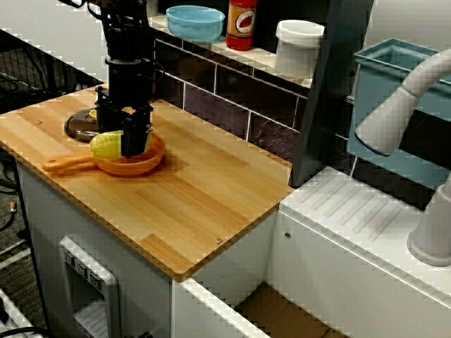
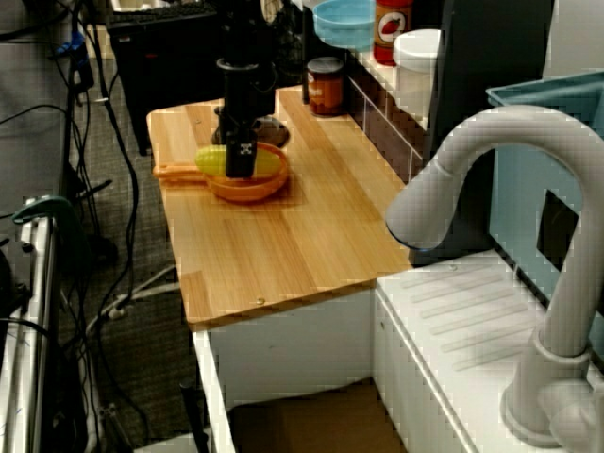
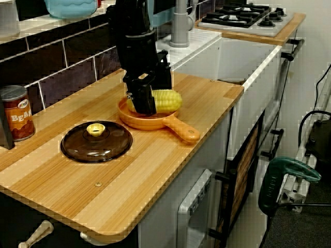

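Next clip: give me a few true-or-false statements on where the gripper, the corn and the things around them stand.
1. The corn lies in the orange pan. True.
2. The gripper hangs above the brown lid. False: it is down at the corn in the pan, and the lid lies beside the pan on the counter.
3. The bean can stands upright by the tiled wall. True.
4. The blue bowl sits on the counter next to the pan. False: it sits up on the shelf above the tiles, beside the red bottle.
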Motion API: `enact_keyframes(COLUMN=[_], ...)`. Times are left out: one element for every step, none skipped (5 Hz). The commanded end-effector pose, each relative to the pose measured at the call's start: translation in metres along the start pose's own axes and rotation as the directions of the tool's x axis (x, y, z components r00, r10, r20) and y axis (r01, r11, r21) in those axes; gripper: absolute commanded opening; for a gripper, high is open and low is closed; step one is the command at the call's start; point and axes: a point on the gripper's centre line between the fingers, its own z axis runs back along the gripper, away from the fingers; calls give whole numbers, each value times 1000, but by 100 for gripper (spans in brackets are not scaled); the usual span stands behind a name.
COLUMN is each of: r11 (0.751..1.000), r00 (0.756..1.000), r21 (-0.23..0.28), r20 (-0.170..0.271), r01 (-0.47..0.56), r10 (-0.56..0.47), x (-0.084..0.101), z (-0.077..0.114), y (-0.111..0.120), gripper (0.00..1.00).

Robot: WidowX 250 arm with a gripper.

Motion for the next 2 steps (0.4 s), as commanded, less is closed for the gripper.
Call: enact_keyframes(r11=[999, 999], r00=[993, 992], r21=[28, 31], r20=[118, 119], r01=[22, 37], r10=[-25, -41], x=[2, 2], z=[59, 62], y=[1, -9], gripper=[0, 0])
